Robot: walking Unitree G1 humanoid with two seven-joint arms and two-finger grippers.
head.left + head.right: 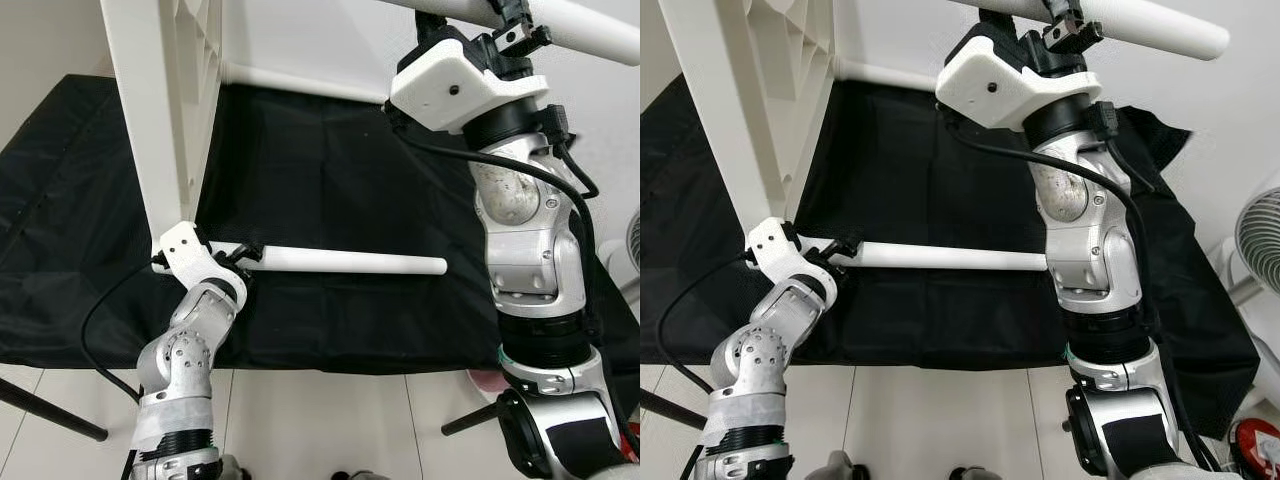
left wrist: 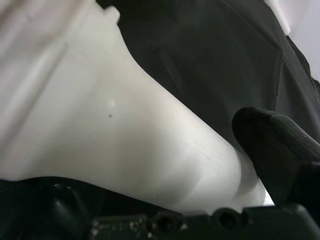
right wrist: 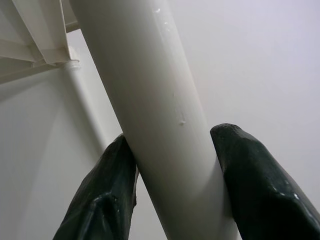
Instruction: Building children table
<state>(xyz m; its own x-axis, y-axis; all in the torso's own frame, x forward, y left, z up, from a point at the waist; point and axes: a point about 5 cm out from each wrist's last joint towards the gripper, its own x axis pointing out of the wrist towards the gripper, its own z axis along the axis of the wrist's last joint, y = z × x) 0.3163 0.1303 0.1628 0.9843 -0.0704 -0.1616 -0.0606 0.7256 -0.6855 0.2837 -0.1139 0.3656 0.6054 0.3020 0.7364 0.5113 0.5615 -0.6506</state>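
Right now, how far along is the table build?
Done: at least one leg looks seated in the white tabletop, which is tipped on edge over the black cloth. In hand: the left gripper is shut on a lower leg beside the tabletop's corner, and the right gripper is shut on an upper leg. Left: whether those two are fully seated cannot be told.

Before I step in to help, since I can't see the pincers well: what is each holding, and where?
Right pincer grips the upper table leg mid-shaft; left pincer grips the lower table leg near its tabletop end.
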